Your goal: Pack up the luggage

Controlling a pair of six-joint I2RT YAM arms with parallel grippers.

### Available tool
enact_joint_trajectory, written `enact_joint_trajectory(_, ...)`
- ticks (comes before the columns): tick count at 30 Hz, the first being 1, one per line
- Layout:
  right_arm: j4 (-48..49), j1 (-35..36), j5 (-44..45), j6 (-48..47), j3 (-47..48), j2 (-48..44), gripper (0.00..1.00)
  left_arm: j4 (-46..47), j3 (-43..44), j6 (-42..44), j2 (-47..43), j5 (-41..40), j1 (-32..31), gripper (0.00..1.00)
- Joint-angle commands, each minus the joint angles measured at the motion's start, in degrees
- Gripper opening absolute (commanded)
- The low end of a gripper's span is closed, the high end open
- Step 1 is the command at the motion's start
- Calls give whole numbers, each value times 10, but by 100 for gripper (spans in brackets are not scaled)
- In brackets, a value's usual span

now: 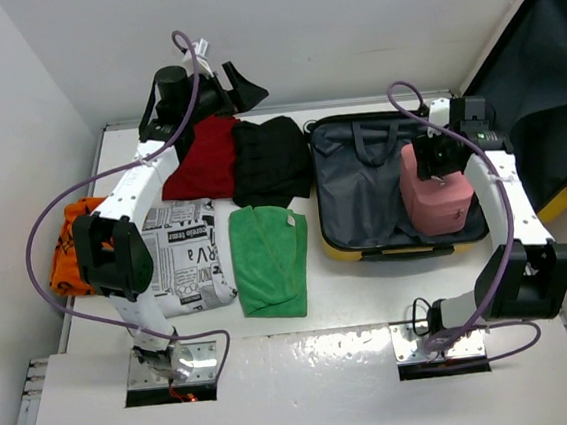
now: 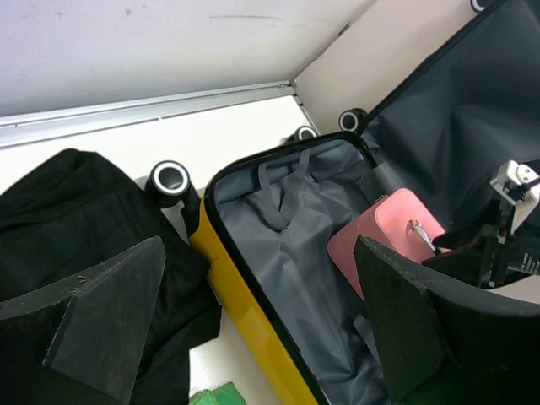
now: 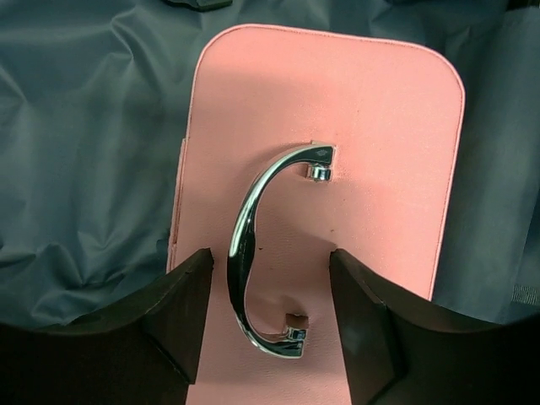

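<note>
The yellow luggage (image 1: 388, 253) lies open at the right of the table, grey lining up, with its lid (image 1: 542, 77) leaning back against the wall. A small pink case (image 1: 438, 203) stands inside it at the right end. My right gripper (image 3: 270, 312) hovers over the case's top, open. The silver handle (image 3: 253, 245) lies between the fingers (image 3: 181, 312) with a gap on each side. My left gripper (image 2: 261, 329) is open and holds nothing, up at the back above a black garment (image 2: 76, 211).
Folded clothes lie left of the luggage: a red one (image 1: 208, 154), a black one (image 1: 270, 158), a green one (image 1: 271, 259), a newspaper-print one (image 1: 189, 252) and an orange one (image 1: 71, 253) at the table's left edge. Walls close in at the back and left.
</note>
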Motion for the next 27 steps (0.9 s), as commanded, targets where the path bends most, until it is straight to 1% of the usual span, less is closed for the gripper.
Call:
enact_joint_trajectory(1, -111, 5, 8, 42, 1, 31, 57, 3, 30, 13, -3, 8, -6, 100)
enact_joint_trajectory(3, -114, 5, 32, 46, 1, 33, 55, 3, 30, 18, -3, 8, -6, 100)
enact_joint_trajectory(6, -114, -9, 27, 47, -3, 31, 55, 3, 30, 23, -3, 8, -6, 100)
enact_joint_trajectory(9, -115, -20, 18, 40, -1, 21, 60, -2, 30, 30, -3, 8, -6, 100)
enact_joint_trajectory(12, -104, -24, 28, 36, 1, 3, 68, -2, 30, 41, -3, 8, -6, 100)
enact_joint_trajectory(13, -103, -26, 33, 34, 8, 0, 74, -2, 30, 41, -3, 8, -6, 100)
enact_joint_trajectory(15, -99, -29, 50, 36, 15, -14, 79, -19, 30, 53, -3, 0, -6, 100)
enact_joint_trajectory(17, -95, -34, 58, 36, 32, -24, 83, -42, 40, 79, -3, -36, -12, 100)
enact_joint_trajectory(19, -76, -35, 64, 36, 39, -43, 83, -85, 55, 111, 3, -69, -12, 100)
enact_joint_trajectory(20, -64, -35, 63, 36, 41, -49, 82, -100, 60, 119, 10, -101, -19, 100)
enact_joint_trajectory(22, -40, -40, 38, 35, 40, -77, 76, -132, 60, 124, 16, -126, -19, 100)
enact_joint_trajectory(23, -32, -39, 6, 37, 31, -81, 69, -138, 60, 125, 16, -133, -19, 100)
enact_joint_trajectory(24, -23, -41, -27, 38, 30, -102, 66, -138, 49, 125, 16, -127, -12, 100)
enact_joint_trajectory(26, -2, -41, -119, 57, 33, -111, 64, -138, 27, 125, 16, -127, -12, 100)
enact_joint_trajectory(27, 9, -34, -145, 64, 33, -125, 64, -138, 19, 119, 9, -134, -6, 100)
